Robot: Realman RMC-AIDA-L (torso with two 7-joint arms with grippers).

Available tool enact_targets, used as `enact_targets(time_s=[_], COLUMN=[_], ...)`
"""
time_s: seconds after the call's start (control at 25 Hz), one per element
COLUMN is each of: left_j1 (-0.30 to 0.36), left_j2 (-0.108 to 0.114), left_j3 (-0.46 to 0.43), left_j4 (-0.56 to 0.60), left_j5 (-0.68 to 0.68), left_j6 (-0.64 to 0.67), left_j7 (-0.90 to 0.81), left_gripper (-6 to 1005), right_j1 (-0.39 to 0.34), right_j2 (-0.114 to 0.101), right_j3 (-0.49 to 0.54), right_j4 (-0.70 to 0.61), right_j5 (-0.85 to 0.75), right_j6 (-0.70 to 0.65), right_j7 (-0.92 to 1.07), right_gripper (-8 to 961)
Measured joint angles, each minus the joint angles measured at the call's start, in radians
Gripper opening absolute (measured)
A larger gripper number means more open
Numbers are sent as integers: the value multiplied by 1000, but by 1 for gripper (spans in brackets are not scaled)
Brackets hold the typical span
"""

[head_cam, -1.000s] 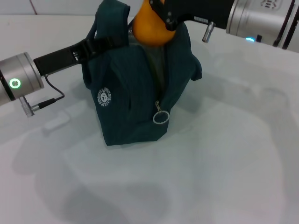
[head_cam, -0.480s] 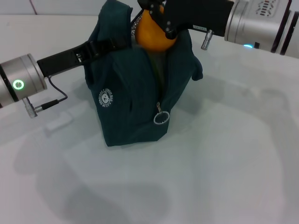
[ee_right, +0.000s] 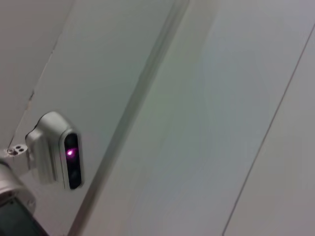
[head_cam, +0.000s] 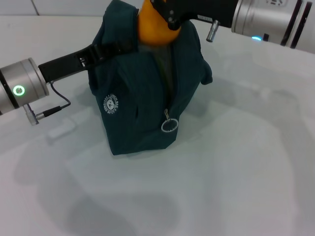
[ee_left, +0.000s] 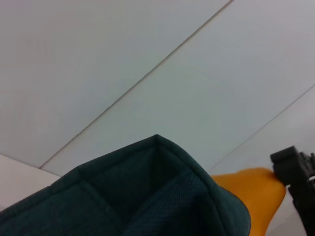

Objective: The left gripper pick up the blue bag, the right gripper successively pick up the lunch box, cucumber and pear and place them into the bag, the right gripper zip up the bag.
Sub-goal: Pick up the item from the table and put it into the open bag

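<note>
- Gripping the pear (head_cam: 153, 29), the right gripper (head_cam: 165, 17) hangs at the top edge of the head view, its jaws clamped on the fruit's upper part.
- The pear sits directly below those jaws, its orange-yellow body just above the open mouth of the blue bag (head_cam: 142, 98); whether it touches the fabric cannot be told.
- The left gripper (head_cam: 118, 47) reaches in from the robot's left, its jaws pinched on the near upper rim of the blue bag and holding that side up.
- The blue bag stands upright on the white table (head_cam: 236, 162), beneath both sets of jaws, with its round white logo (head_cam: 111, 104) facing front and its ring zip pull (head_cam: 170, 123) hanging low on the front seam, well below the right gripper.
- In the left wrist view, a corner of the bag's rim (ee_left: 157, 147) fills the foreground, with the pear (ee_left: 251, 189) beyond it and a black finger of the right gripper pressed to the fruit's side.
</note>
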Motion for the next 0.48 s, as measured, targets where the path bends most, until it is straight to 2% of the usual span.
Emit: enact_targets(time_s=[0.48], left_j1=[4], left_j2=[0], left_j3=[0], left_j4=[0], left_j5=[0], left_j6=[0], left_j7=[0], left_gripper=[62], right_j1=[6], right_j2=[0], right_j3=[-62], right_j4=[1], right_j5=[10], right_j6=[-1], right_j7=[0], right_gripper=[46])
